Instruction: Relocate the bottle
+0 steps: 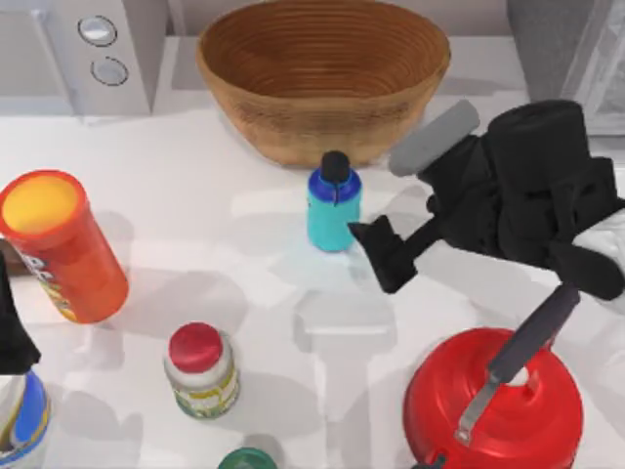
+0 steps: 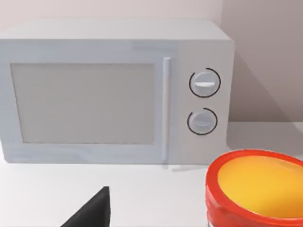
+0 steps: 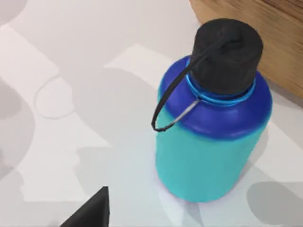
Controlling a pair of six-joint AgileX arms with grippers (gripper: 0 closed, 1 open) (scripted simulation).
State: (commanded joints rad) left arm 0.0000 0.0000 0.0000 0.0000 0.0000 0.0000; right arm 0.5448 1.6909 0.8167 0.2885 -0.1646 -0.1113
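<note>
Now right gripper (image 1: pixel 374 250) just beside bottle (image 1: pixel 333 208), on side away from canister (image 1: pixel 59 244); jaws apart, holding nothing. Bottle upright before basket (image 1: pixel 322 73).

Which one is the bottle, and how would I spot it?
Find the big woven basket at the back of the table. Right in front of it stands the bottle, beside the right gripper. It is teal with a dark blue shoulder and black cap, unlike the orange canister and red-lidded jar.
</note>
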